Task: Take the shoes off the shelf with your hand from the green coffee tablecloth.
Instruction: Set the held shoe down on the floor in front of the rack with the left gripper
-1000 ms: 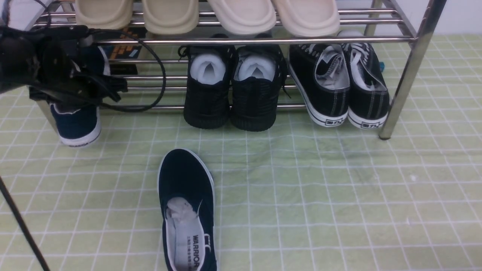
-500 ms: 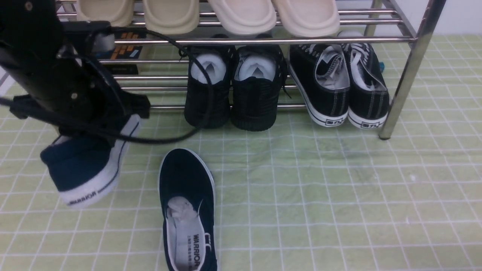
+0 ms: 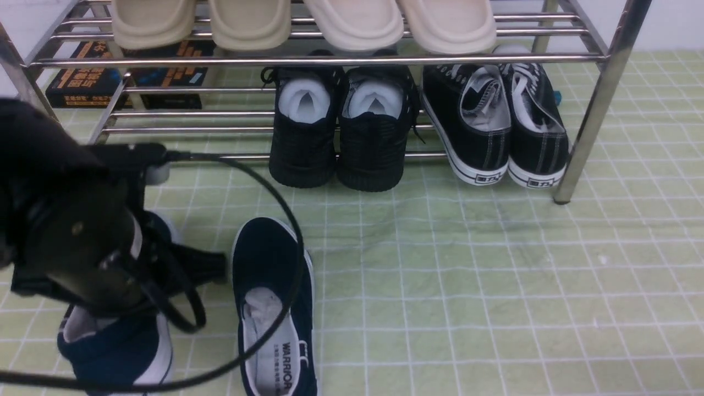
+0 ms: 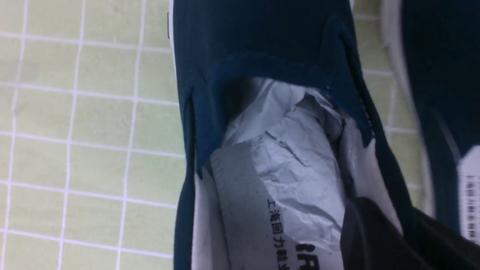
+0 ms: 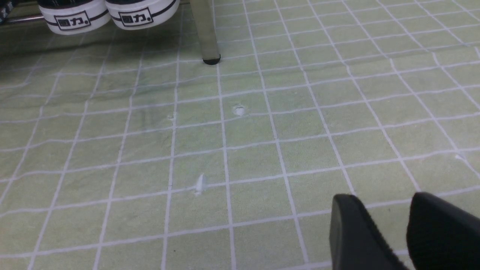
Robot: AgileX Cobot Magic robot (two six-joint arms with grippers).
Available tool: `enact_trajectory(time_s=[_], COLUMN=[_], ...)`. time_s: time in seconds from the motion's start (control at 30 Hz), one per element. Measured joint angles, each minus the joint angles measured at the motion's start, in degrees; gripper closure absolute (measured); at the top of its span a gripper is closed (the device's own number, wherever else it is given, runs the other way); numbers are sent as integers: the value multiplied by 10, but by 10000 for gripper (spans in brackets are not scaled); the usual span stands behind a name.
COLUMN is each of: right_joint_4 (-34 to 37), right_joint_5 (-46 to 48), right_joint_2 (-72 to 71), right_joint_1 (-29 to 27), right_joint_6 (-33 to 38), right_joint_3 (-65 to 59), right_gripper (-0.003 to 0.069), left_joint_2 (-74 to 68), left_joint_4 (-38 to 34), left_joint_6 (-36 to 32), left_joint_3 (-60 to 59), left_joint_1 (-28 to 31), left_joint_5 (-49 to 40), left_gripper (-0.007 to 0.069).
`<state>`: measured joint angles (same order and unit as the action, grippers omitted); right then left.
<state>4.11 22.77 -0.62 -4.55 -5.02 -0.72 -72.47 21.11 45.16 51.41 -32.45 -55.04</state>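
You had navy shoes (image 3: 266,258) with white soles. Your tablecloth (image 3: 467,275) was pale green with a white grid

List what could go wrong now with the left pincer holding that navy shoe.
1. The black cable loops over the navy canvas slip-on lying on the pale green gridded cloth; arm motion might drag it.
2. The left pincer grips the other navy slip-on with one finger inside by crumpled paper; withdrawing could snag it.

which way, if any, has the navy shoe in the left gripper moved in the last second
Yes. Held by the left gripper, the navy shoe has come off the shelf toward the camera, now beside the other navy shoe.
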Motion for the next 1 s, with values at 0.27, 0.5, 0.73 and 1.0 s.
enact_trajectory(time_s=[0.27,0.5,0.73,1.0], right_joint_4=[0,0,0,0], right_joint_5=[0,0,0,0], right_joint_2=[0,0,0,0], right_joint_1=[0,0,0,0], right_joint_6=[0,0,0,0], right_joint_3=[0,0,0,0], right_gripper=[421,421,421,421], left_joint_2=[0,-23,-71,-88], left_joint_4=[-15,7,9,9], left_joint_6=[11,13,13,13], left_joint_3=[-60,-63,-63,-63], left_joint_1=[0,0,-3,-4], left_joint_5=[105,121,145,168], left_gripper=[593,592,592,588])
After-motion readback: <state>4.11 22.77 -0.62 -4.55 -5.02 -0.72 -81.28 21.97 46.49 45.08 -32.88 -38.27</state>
